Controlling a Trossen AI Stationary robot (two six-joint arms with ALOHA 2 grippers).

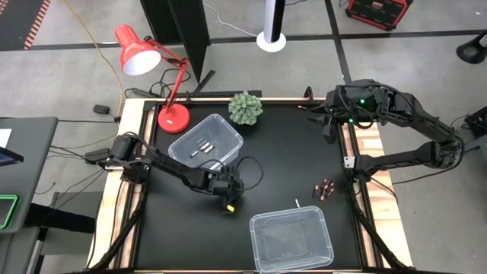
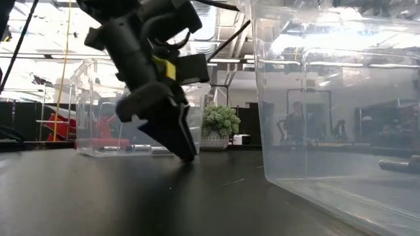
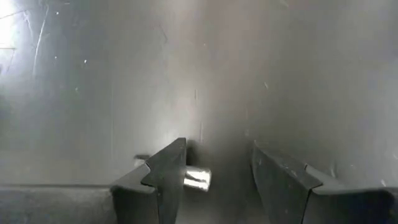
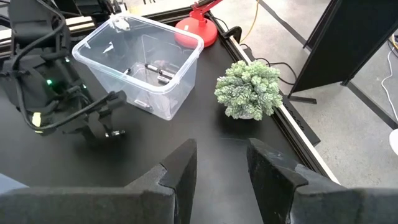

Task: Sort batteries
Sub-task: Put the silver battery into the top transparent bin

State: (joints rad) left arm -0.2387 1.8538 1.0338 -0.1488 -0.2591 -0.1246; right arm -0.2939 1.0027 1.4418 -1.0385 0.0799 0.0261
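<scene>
My left gripper (image 1: 229, 201) stands open low over the middle of the black table, its fingers slanting down. A whitish-silver battery (image 3: 198, 179) lies on the table beside one finger; it also shows by the fingertips in the right wrist view (image 4: 117, 132). At least three batteries (image 1: 202, 148) lie in the clear bin (image 1: 228, 129) at the back left. A small heap of dark batteries (image 1: 325, 188) lies near the table's right edge. My right gripper (image 4: 221, 144) hangs open and empty, high above the back right corner. My left gripper has one finger (image 3: 165, 180) right against the silver battery's end (image 3: 194, 179), which lies on the table inside the open gap. The other finger stands well clear of it. Whether that one finger touches the battery I cannot tell.
A second clear bin (image 1: 262, 251) stands at the near edge, right of centre, close to my left gripper. A small potted plant (image 1: 246, 107) and a red desk lamp (image 1: 173, 116) stand at the far edge. A thin whitish bit (image 1: 297, 203) lies by the near bin.
</scene>
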